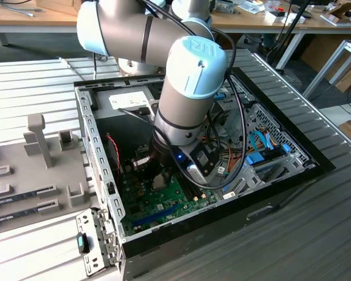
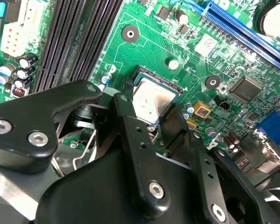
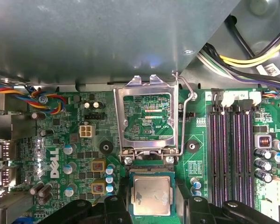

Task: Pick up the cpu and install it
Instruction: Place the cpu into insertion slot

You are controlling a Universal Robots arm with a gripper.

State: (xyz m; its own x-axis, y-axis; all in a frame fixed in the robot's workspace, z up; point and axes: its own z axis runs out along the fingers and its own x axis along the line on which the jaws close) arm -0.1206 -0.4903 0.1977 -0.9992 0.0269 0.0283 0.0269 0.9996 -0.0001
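The cpu [image 3: 151, 195] is a silvery-grey square with a narrow green rim, and it lies level over the dark socket frame on the green board [image 3: 60, 140]. In the second wrist view the cpu [image 2: 150, 99] shows between two black fingers [image 2: 130, 116]. My gripper [image 3: 151, 207] is shut on the cpu, one finger against each opposite edge. The socket's metal load plate [image 3: 147, 116] stands folded open behind it, with its wire lever [image 3: 183, 116] raised. In the exterior view the gripper [image 1: 155, 171] reaches down into the open computer case [image 1: 99, 152].
Black memory slots [image 3: 228, 154] run beside the socket. Coloured cable bundles [image 3: 42, 95] and yellow-black cables [image 3: 252, 51] hang near the case wall [image 3: 107, 37]. Blue expansion slots [image 2: 242, 28] cross the board. A grey fixture tray [image 1: 35, 170] sits at the exterior view's left.
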